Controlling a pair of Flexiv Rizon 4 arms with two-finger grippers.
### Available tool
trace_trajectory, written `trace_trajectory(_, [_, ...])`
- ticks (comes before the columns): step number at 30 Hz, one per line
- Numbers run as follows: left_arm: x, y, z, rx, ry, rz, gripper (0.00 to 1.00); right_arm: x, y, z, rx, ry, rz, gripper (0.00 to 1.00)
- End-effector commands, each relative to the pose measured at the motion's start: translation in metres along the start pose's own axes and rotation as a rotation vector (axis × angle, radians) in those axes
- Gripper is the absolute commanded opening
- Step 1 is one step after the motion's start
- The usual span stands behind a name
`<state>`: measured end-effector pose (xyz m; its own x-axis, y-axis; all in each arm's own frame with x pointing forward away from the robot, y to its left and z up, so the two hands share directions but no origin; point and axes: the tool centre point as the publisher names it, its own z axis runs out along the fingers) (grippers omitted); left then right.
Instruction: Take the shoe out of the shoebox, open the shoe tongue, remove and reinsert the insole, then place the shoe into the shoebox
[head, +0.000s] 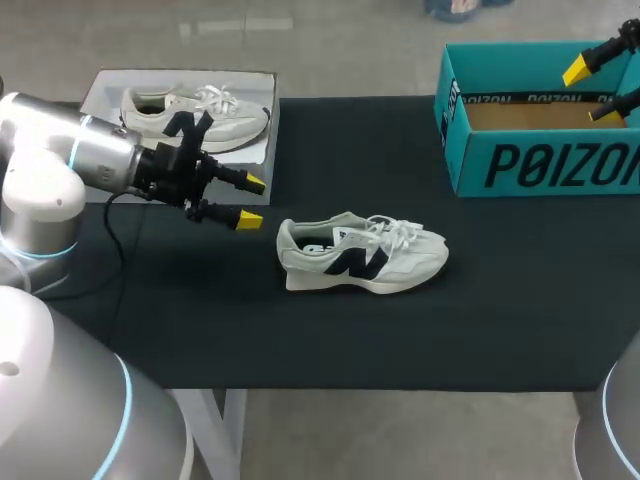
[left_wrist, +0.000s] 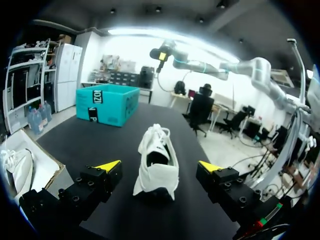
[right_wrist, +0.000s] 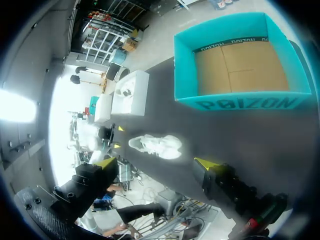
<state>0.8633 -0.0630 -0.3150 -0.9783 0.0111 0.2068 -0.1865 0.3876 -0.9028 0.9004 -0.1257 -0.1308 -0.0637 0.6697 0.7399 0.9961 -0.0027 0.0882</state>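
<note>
Shoe (head: 360, 256) is already out of the shoebox (head: 540, 165) and stands on its sole near the middle of the table (head: 420, 340), well apart from the box at the far right. Its long axis runs left to right, with the heel to the left and the toe to the right. The left gripper (head: 247, 200) is near the heel, on its left side, fingers apart and holding nothing. In the left wrist view the heel faces it straight ahead. The right gripper (head: 592, 92) hangs over the shoebox, fingers also apart and empty. By my judgement the left arm is the nearer one, and opening the tongue is the next step. A second shoe (head: 195, 110) lies in a white tray (head: 105, 90) at the far left
</note>
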Motion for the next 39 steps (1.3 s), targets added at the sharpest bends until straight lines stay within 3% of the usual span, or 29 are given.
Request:
trace_trajectory(1, [0.002, 0.016, -0.001, -0.023, 0.007, 0.049, 1.0, 0.0, 0.0, 0.0, 0.001, -0.002, 0.001, 1.0])
trace_trajectory(9, [0.008, 0.036, 0.016, 0.007, -0.068, 0.111, 1.0, 0.0, 0.0, 0.0, 0.001, -0.002, 0.001, 1.0])
trace_trajectory(16, [0.014, 0.053, 0.039, -0.004, -0.045, 0.075, 1.0, 0.0, 0.0, 0.0, 0.001, -0.002, 0.001, 1.0])
trace_trajectory(22, [0.008, 0.064, 0.051, -0.013, -0.101, 0.065, 1.0, 0.0, 0.0, 0.0, 0.001, -0.002, 0.001, 1.0])
trace_trajectory(39, [-0.003, 0.084, 0.083, 0.0, -0.102, 0.06, 1.0, 0.0, 0.0, 0.0, 0.001, -0.002, 0.001, 1.0])
